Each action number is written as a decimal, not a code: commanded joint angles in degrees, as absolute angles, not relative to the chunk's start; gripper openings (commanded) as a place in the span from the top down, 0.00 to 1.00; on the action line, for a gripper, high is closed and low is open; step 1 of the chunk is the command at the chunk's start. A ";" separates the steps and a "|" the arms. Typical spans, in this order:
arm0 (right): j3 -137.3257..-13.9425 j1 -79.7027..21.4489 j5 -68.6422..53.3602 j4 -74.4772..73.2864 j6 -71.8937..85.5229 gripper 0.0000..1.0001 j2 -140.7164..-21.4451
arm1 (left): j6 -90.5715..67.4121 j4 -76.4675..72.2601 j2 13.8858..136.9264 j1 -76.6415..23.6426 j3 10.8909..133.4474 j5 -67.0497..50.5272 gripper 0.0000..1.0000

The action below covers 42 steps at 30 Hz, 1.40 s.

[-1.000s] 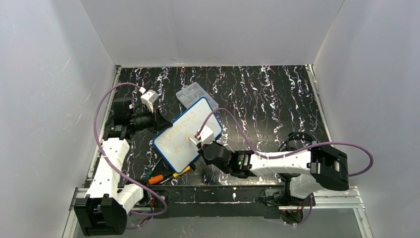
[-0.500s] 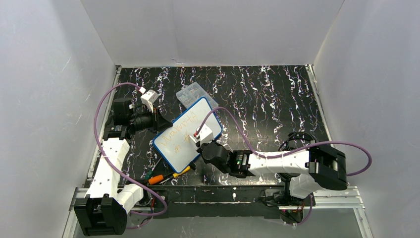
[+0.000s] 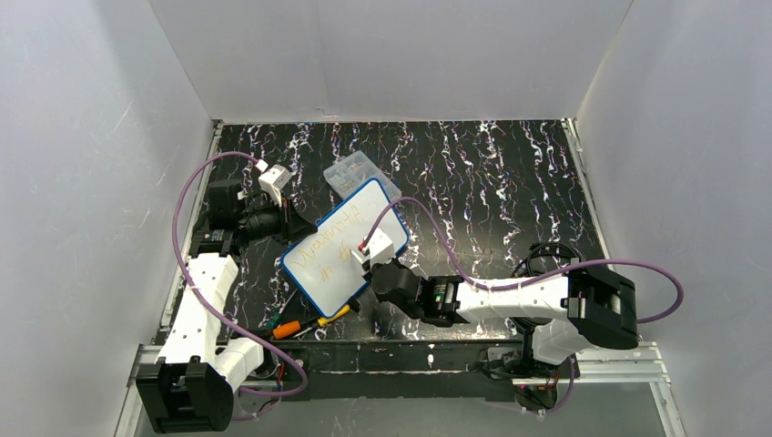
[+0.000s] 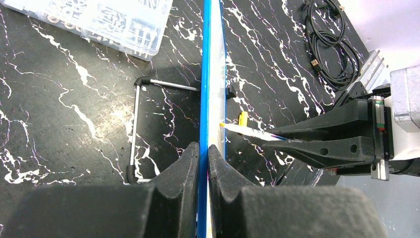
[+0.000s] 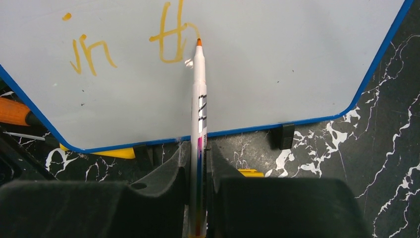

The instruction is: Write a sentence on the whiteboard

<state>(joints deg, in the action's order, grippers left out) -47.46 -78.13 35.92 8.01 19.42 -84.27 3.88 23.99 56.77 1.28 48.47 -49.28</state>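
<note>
On the left we see the left pincer (image 4: 203,148) pressed together on the blue rim of the whiteboard (image 3: 364,205), pinching its left edge. Behind the board a clear compartment box (image 3: 350,171) lies on the black marbled surface (image 3: 492,173), partly hidden by the board. Near the front edge lies an orange-handled tool (image 3: 288,329). On the white face the sentence (image 5: 166,42) runs in orange, with an upper line and "in th" below it. The orange tip of a white marker (image 5: 199,99) sits at the end of the last stroke. The right pincer (image 5: 199,148) clamps the marker's barrel. Further right, a coiled black cable (image 3: 546,255) rests on the surface.
</note>
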 commanded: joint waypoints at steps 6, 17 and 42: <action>-45.57 -78.22 34.89 6.15 23.36 0.99 -83.90 | 4.10 25.31 55.20 0.87 48.25 -51.24 1.00; -46.60 -78.22 37.88 6.86 20.74 0.99 -78.77 | 4.05 25.31 55.06 0.83 48.16 -51.15 1.00; -48.90 -75.98 35.16 11.17 16.25 0.99 -85.22 | 4.07 25.30 55.21 0.85 48.25 -51.15 1.00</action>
<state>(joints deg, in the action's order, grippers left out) -46.04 -76.55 35.16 8.49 16.84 -84.12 3.88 24.08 56.55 1.21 48.47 -49.06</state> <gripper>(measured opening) 0.206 0.082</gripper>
